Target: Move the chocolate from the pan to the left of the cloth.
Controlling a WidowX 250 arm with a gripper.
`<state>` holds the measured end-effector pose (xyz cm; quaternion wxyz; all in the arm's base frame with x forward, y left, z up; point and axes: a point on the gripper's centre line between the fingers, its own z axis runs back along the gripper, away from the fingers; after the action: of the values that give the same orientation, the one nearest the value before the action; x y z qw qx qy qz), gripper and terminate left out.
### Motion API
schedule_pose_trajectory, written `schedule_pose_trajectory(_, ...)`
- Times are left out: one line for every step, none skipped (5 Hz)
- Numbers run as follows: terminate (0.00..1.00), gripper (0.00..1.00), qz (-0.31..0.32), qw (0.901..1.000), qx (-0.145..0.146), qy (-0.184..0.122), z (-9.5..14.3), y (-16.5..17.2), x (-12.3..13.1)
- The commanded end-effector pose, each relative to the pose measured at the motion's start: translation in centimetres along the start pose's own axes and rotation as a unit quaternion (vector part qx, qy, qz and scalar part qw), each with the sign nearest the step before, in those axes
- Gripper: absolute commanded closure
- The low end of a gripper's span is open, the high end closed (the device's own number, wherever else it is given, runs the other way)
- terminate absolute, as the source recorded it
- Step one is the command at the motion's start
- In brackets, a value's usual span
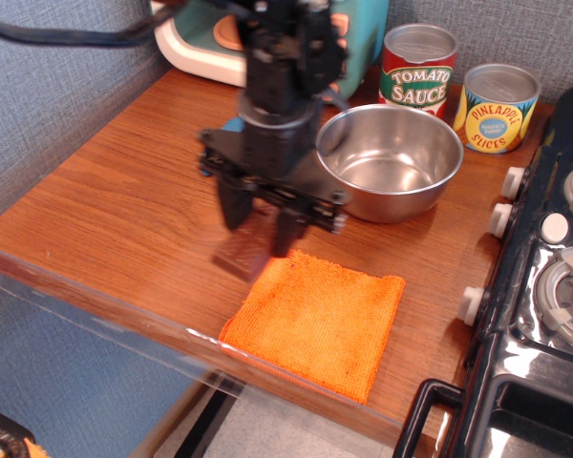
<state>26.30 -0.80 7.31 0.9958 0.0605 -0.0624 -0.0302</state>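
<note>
The chocolate (239,258) is a dark brown bar, blurred by motion, held between the fingers of my gripper (258,240) just above the wooden table. It sits just beyond the far left corner of the orange cloth (317,320). The gripper is shut on the bar. The cloth lies flat near the table's front edge with nothing on it. The pan (392,162), a shiny steel bowl, stands to the right of the arm and holds nothing.
A tomato sauce tin (417,67) and a pineapple tin (499,107) stand behind the pan. A toy stove (554,286) lines the right side. A pastel toy appliance (210,43) stands at the back left. The table's front edge (105,291) is close.
</note>
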Motion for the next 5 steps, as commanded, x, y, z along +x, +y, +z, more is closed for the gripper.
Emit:
schedule_pose_trajectory(0.0, 1.0, 0.042, 0.999, 0.009, -0.012, 0.2, 4.3, 0.4)
schedule_pose_trajectory(0.0, 1.0, 0.07, 0.9974, 0.014, 0.006, -1.3, 6.1, 0.5)
schedule_pose_trajectory(0.0, 1.0, 0.086, 0.9956, 0.015, 0.035, -2.6, 6.8, 0.1)
schedule_pose_trajectory(0.0, 0.0, 0.085, 0.9953, 0.016, 0.042, -2.8, 6.9, 0.1)
schedule_pose_trajectory(0.0, 0.0, 0.092, 0.9943, 0.017, 0.051, -2.8, 7.1, 0.0)
